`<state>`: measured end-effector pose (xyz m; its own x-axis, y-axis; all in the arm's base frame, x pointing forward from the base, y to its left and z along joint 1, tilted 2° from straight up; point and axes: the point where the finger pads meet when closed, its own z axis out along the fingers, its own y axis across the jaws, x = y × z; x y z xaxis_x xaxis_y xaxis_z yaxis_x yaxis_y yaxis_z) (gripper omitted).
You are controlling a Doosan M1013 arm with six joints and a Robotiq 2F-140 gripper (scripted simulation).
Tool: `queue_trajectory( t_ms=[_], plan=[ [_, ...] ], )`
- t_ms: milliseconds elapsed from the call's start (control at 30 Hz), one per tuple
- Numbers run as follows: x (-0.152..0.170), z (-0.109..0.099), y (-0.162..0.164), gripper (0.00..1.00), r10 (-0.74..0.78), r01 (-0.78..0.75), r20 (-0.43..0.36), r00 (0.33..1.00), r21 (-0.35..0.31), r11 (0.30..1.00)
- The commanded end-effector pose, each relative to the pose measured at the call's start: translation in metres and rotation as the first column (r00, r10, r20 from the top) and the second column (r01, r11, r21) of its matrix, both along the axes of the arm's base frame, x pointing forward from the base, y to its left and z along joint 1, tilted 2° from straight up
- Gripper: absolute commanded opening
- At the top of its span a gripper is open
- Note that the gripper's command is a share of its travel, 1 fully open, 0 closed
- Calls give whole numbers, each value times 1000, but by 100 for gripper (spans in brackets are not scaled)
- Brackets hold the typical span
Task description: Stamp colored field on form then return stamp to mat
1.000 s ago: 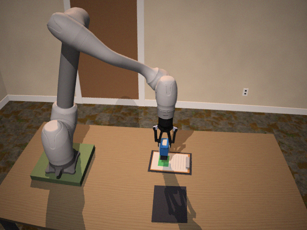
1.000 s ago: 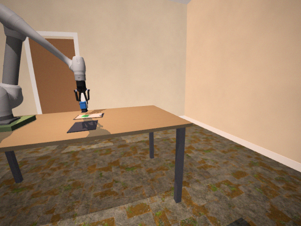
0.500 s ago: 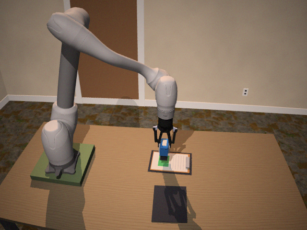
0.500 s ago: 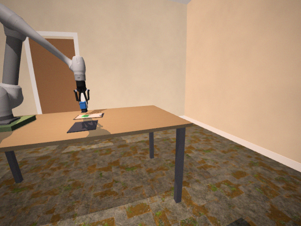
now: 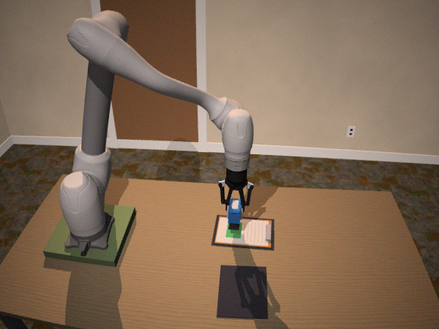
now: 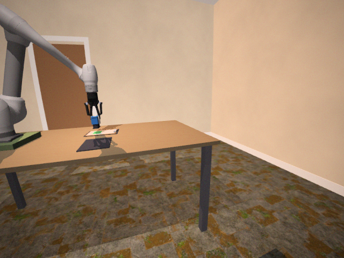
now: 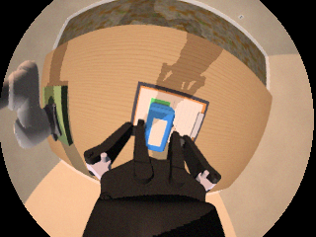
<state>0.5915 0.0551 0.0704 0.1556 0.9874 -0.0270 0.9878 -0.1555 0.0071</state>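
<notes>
My gripper (image 5: 235, 205) is shut on the blue stamp (image 5: 234, 213), which hangs upright with its dark base a little above the form. The form (image 5: 243, 231) is a white sheet on an orange-edged board with a green field (image 5: 234, 232) at its left end. The stamp is over that green field. From the side the stamp (image 6: 94, 121) is above the form (image 6: 101, 132) with a small gap. In the wrist view the stamp (image 7: 158, 125) sits between my fingers and covers most of the green field (image 7: 158, 102).
The dark mat (image 5: 242, 291) lies on the table nearer the front edge, with only the arm's shadow on it. The robot base stands on a green plate (image 5: 92, 234) at the table's left.
</notes>
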Motion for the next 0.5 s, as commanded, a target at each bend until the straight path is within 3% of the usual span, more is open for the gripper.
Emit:
queue_trajectory(
  t_ms=[0, 467],
  plan=[
    [0, -1, 0, 18, 0, 0, 0, 1000, 0, 1000],
    [0, -26, -1, 18, 0, 0, 0, 1000, 0, 1000]
  ],
)
